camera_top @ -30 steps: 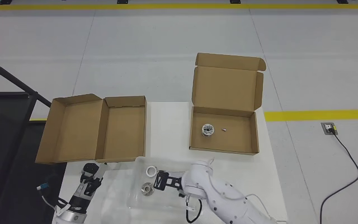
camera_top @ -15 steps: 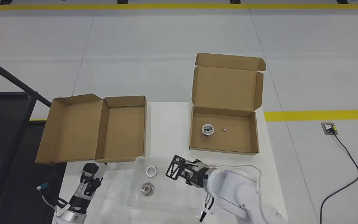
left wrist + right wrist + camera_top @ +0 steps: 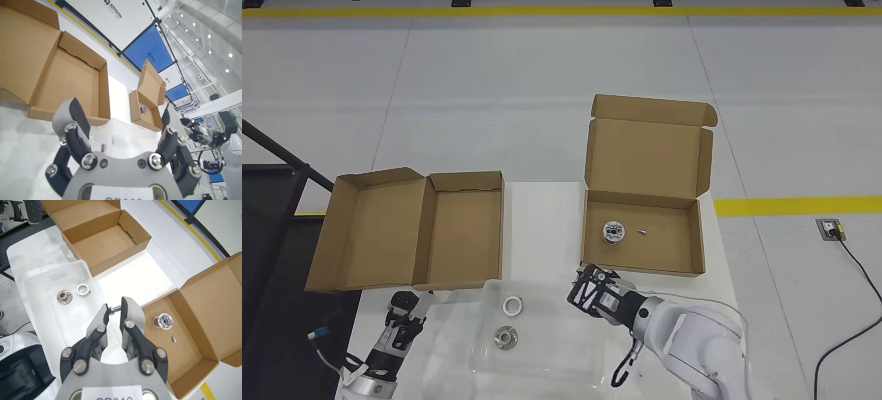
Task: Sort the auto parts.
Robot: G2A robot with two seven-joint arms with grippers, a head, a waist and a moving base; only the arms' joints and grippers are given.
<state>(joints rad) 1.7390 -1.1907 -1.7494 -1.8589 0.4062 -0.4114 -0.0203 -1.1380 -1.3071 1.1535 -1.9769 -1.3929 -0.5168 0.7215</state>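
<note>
Right gripper (image 3: 114, 308) is clamping a bolt (image 3: 116, 308) near the box (image 3: 189, 332); left gripper (image 3: 121, 108) is gaping; ring (image 3: 83, 293) and hub (image 3: 66, 298) are awaiting sorting.

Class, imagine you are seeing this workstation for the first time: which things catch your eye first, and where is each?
The right gripper stands out, shut on a threaded bolt between the clear bin and an open cardboard box holding a round metal part and a small screw. In the bin lie a flanged hub and a ring, side by side; a second, empty box sits open beyond the bin.
</note>
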